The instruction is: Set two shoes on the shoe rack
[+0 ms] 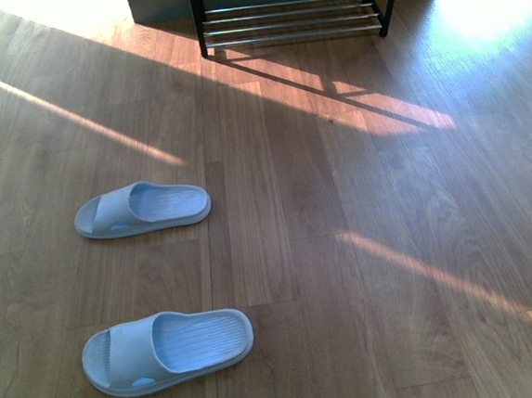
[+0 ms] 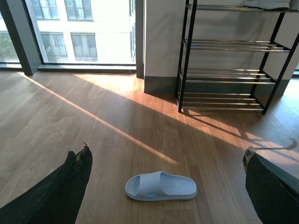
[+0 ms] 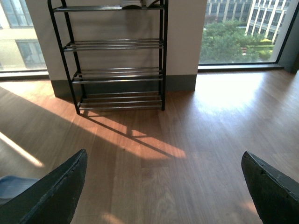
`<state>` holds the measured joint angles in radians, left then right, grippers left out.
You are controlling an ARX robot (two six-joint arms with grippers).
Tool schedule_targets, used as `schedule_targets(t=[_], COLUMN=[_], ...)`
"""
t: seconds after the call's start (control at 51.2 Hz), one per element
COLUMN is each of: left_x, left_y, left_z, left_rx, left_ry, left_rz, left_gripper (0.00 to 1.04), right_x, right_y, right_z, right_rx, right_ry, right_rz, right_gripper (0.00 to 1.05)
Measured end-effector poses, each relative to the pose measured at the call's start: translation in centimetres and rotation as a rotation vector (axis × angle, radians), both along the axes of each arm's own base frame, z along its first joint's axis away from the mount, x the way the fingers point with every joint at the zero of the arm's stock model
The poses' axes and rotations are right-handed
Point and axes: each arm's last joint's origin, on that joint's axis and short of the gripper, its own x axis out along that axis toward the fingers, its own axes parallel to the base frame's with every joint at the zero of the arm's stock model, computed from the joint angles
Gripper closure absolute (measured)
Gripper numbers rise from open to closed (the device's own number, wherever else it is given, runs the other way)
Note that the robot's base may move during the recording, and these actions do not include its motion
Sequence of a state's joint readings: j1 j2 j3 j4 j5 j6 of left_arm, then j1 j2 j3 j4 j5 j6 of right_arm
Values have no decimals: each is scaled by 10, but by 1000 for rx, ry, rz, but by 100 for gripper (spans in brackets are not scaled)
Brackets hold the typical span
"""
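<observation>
sun-striped wood floor (image 1: pixel 347 276); two pale blue slides (image 1: pixel 143 208) (image 1: pixel 167 349) well apart from the shoe rack (image 1: pixel 292 20) at the wall (image 2: pixel 161 42); left gripper (image 2: pixel 166 154) and right gripper (image 3: pixel 163 156) spread, empty.

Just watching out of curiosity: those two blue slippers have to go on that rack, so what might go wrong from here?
The shoe rack has shelves of spaced shiny bars, so a slide could tip or slip off. The near slide and far slide lie well short of it, and either might slip from the left tool on the carry.
</observation>
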<state>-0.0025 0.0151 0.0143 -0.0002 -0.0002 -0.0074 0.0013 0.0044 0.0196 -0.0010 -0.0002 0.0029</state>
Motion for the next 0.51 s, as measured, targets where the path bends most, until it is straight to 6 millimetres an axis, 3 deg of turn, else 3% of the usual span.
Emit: schedule_targets(t=[0.137, 0.508], left_x=[0, 0], left_y=[0, 0], left_z=[0, 0], left_rx=[0, 0], left_ry=[0, 0], left_rz=[0, 0], left_gripper=[9, 9], right_x=[7, 10], right_y=[0, -1], right_z=[-5, -8], right_rx=[-41, -58], right_ry=[77, 103], right_rz=[247, 251], right_gripper=[9, 9])
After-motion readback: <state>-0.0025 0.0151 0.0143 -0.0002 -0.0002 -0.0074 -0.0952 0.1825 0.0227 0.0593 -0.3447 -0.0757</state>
